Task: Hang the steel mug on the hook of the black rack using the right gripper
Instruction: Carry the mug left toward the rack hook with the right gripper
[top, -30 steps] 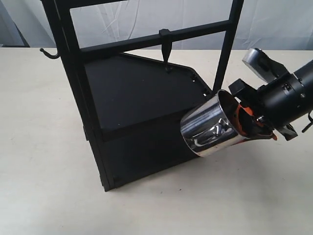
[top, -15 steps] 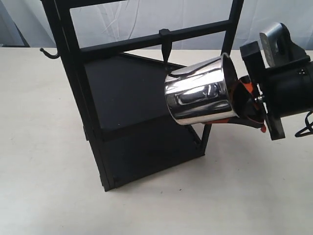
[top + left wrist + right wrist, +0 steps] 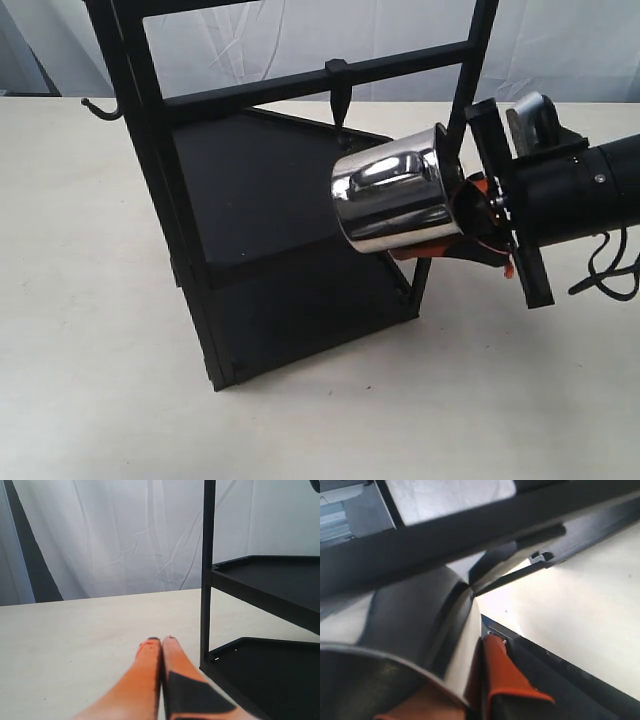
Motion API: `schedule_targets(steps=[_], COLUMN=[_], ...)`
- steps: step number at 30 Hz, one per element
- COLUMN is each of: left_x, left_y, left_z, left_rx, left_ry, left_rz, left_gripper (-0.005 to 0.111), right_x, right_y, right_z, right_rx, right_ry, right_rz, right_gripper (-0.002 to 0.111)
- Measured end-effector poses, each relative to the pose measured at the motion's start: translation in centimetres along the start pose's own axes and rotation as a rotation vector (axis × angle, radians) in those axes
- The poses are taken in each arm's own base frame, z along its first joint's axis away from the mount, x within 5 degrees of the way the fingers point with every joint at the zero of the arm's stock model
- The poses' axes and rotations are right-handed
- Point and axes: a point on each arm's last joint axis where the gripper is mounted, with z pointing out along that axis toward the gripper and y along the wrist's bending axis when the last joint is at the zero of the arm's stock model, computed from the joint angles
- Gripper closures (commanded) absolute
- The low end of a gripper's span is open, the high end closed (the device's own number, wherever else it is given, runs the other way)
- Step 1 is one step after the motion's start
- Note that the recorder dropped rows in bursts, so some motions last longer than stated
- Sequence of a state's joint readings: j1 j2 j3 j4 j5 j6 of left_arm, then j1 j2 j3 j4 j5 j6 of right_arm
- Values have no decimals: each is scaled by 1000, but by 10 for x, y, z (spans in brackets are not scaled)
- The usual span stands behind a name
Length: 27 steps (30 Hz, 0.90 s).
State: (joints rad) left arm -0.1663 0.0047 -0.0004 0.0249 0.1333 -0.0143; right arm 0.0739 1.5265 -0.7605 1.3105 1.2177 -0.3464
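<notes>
The steel mug (image 3: 392, 200) hangs in the air on its side, its base toward the black rack (image 3: 150, 140) and its mouth toward my right gripper (image 3: 468, 228). That gripper is shut on the mug's wall, one orange finger inside and one outside (image 3: 502, 672). The mug's handle does not show. The mug sits by the rack's right post, over the corner of the upper shelf (image 3: 270, 180). The straight hook (image 3: 338, 98) hangs from the crossbar up and left of the mug, apart from it. In the right wrist view the mug (image 3: 415, 625) fills the near side. My left gripper (image 3: 161, 641) is shut and empty.
A curved hook with a ball tip (image 3: 98, 108) sticks out from the rack's left post. The rack's post (image 3: 207, 580) and both shelves stand just beside my left gripper. The pale table (image 3: 90, 330) spreads around the rack; a white curtain hangs behind.
My right gripper lifted the mug from beside the lower shelf to the level of the upper shelf, carried it left toward the rack and turned at the wrist.
</notes>
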Motion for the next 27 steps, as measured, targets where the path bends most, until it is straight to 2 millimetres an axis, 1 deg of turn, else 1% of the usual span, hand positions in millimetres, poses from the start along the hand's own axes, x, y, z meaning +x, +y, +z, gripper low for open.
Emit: schedule_targets(steps=[2,6,8,17,25,27], left_x=[0,0,0,0,0,0], left_y=[0,0,0,0,0,0], left_z=[0,0,0,0,0,0], left_rx=[0,0,0,0,0,0], left_ry=[0,0,0,0,0,0], left_rz=[0,0,0,0,0,0], left_gripper=[105,105,105,105,105,105], right_x=[-2,5,6,2,-6,-7], right_y=[3,12,13,15,6,6], right_z=[4,18,23,26,27,27], right_rx=[-44,-85,-93,-142,-43,-30], right_ry=[-3,30,44,27,-60,-66], right_rz=[34,48,66,115,100,91], right_gripper=[109,109,109,109,109,109])
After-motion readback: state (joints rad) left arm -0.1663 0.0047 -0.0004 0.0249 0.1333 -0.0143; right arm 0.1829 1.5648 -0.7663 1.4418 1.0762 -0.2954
